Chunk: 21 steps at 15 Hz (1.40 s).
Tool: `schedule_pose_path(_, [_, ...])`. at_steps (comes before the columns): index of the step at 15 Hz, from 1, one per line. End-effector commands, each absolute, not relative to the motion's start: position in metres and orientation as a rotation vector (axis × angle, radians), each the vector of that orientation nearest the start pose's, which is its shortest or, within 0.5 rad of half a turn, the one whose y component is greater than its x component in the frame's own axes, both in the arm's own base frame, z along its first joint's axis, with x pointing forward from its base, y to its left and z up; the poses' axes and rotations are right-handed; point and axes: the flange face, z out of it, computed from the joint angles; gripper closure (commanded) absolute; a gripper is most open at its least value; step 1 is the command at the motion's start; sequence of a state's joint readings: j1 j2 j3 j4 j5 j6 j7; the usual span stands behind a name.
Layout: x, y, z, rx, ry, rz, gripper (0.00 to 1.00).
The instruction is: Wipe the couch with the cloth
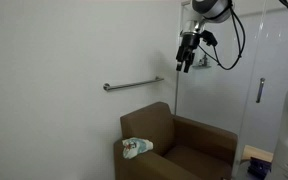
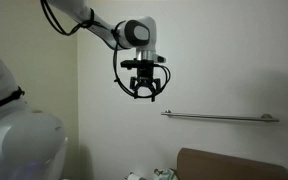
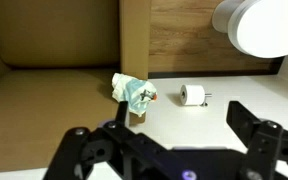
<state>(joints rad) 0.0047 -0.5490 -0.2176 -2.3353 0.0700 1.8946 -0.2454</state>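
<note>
A brown couch (image 1: 179, 145) stands against the white wall; it also shows in the wrist view (image 3: 44, 90) and at the bottom of an exterior view (image 2: 239, 165). A crumpled white and teal cloth (image 1: 136, 148) lies on its armrest, seen in the wrist view (image 3: 135, 95) too. My gripper (image 1: 187, 62) hangs high above the couch, open and empty, far from the cloth. It shows in an exterior view (image 2: 143, 90) and at the bottom of the wrist view (image 3: 169, 140).
A metal grab bar (image 1: 134, 84) is fixed on the wall above the couch, also in an exterior view (image 2: 219, 117). A toilet paper roll holder (image 3: 193, 96) shows in the wrist view. A white round object (image 3: 259, 25) is at upper right. A door (image 1: 269, 90) stands beside the couch.
</note>
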Motion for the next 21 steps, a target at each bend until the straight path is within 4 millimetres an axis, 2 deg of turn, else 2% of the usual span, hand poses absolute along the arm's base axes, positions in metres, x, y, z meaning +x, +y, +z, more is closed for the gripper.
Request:
schedule_pose_path(1, [0.39, -0.091, 0.543, -2.979, -0.058, -0.197, 0.0])
schedule_pose_path(12, [0.39, -0.091, 0.543, -2.979, -0.058, -0.197, 0.0])
schedule_pose_path(14, [0.407, -0.092, 0.538, -2.959, -0.044, -0.228, 0.0])
schedule_pose_path(16, [0.435, -0.081, 0.523, -2.97, -0.07, -0.296, 0.0])
schedule_pose_path(18, [0.467, -0.067, 0.503, -2.993, -0.091, -0.366, 0.0])
schedule_pose_path(21, [0.52, -0.048, 0.456, -3.012, -0.131, -0.327, 0.0])
